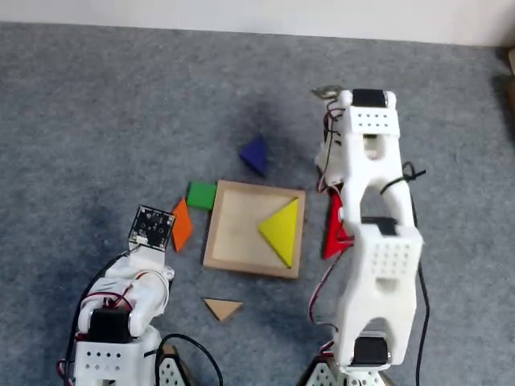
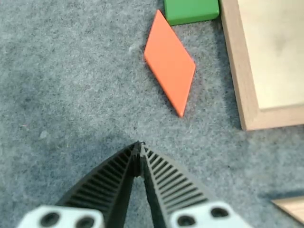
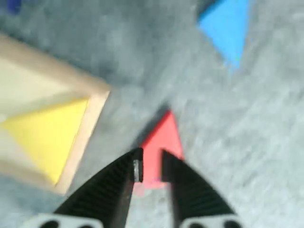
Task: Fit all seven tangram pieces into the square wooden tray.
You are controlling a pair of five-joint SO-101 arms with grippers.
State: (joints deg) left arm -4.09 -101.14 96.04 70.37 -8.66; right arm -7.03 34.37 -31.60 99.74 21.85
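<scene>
Right pincer point(image 3: 148, 166) narrowly parted over red triangle point(image 3: 164, 137), flat on surface point(image 1: 96, 121) just right of wooden tray point(image 1: 213, 233). Piece judged light, stiff, thin: pinch across edges. Left pincer point(image 2: 139, 151) closed, empty.

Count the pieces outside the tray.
6: green square and orange parallelogram left of the tray, dark blue triangle beyond, tan triangle nearer, red triangle right, light blue triangle near the red.

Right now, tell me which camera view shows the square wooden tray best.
The high view: it shows the whole wooden tray from above, with the yellow triangle inside. The left wrist view catches just one corner and a stretch of rim; the right wrist view, one corner with the yellow triangle in it.
</scene>
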